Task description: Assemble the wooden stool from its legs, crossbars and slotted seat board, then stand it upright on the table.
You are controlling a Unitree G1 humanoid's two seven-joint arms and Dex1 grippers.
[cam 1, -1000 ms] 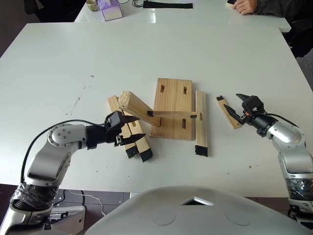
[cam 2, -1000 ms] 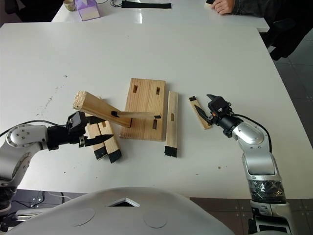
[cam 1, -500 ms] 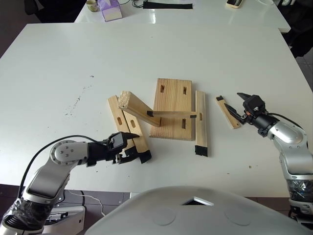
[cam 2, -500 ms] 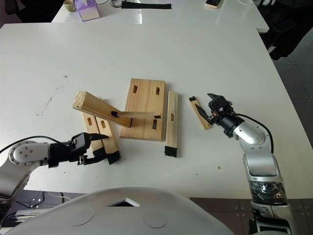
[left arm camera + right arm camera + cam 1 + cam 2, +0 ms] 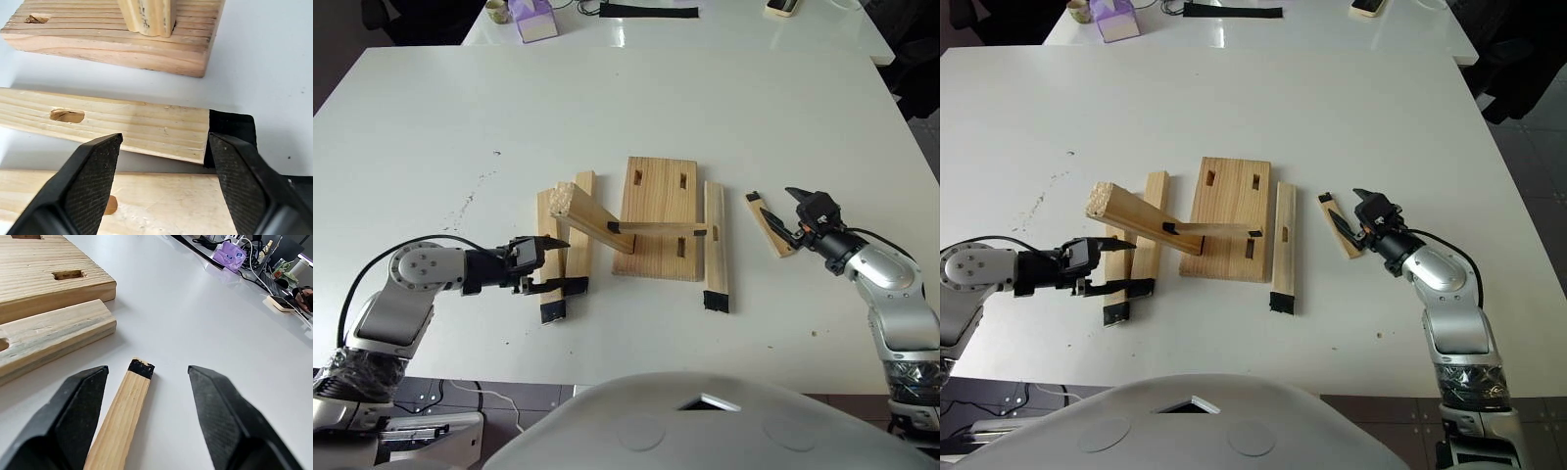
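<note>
The slotted seat board lies flat mid-table. A leg leans tilted over its left edge, with a thin crossbar plugged into it and jutting out in the air above the board. Another leg lies along the board's right side. Two more legs lie side by side to the left. My left gripper is open, its fingers straddling the black-capped end of one of them. A short crossbar lies to the right. My right gripper is open just beyond it, aimed at its black-tipped end.
A purple box, a cup, a black strip and a phone sit on the far table. Dark specks mark the white tabletop, which has bare room at the back and left.
The two left legs have swung from slanted to nearly parallel with the board, their black ends shifting left. My left gripper moved left and slightly back with them. The right arm stayed put.
</note>
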